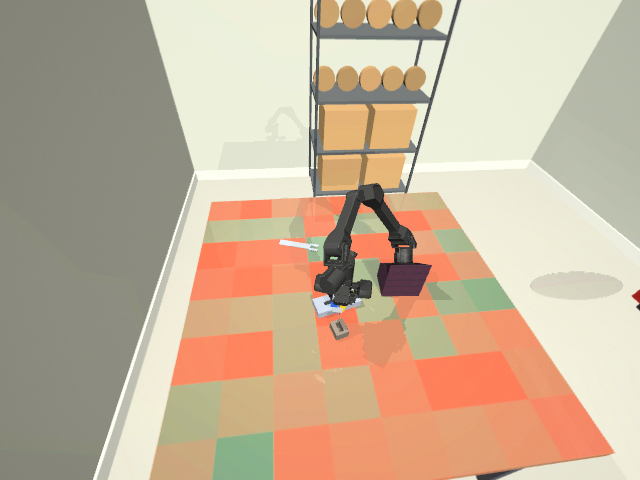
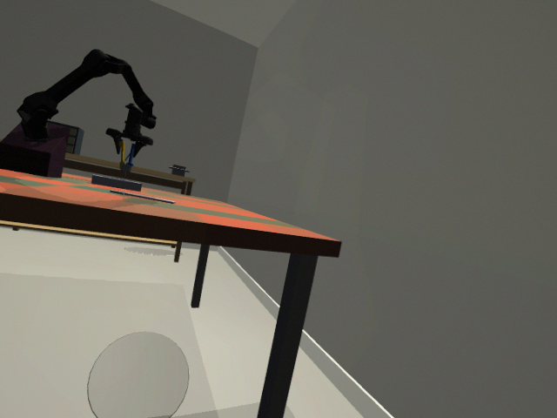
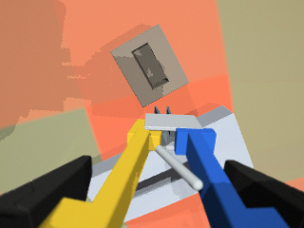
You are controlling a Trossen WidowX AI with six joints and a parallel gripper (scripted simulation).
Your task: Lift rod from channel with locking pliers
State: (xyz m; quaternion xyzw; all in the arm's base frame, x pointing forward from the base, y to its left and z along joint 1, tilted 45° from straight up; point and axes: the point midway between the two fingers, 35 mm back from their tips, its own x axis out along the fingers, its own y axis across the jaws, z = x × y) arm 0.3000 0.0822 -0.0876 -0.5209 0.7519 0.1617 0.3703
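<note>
Locking pliers (image 1: 334, 304) (image 2: 125, 167) (image 3: 173, 122), one handle yellow and one blue, gripped by the handles between the fingers of the black end effector (image 1: 347, 296) (image 2: 130, 151) (image 3: 159, 166). Held roughly upright above the patchwork counter (image 1: 361, 428) (image 2: 270, 225) (image 3: 261, 47), jaws down, with two dark tips visible beyond a grey crosspiece in the wrist view. Below the handles in the top view: pale grey block (image 1: 321, 308) (image 2: 116, 182) (image 3: 228, 128), long and marked by a dark groove. Near the pale block, apart from it: brown-grey block (image 1: 339, 335) (image 3: 176, 81) with a rectangular slot. Rod not distinguishable; position impossible to tell. Well apart from both blocks, flat on the counter: silvery fork-ended bar (image 1: 297, 243) (image 2: 144, 196).
</note>
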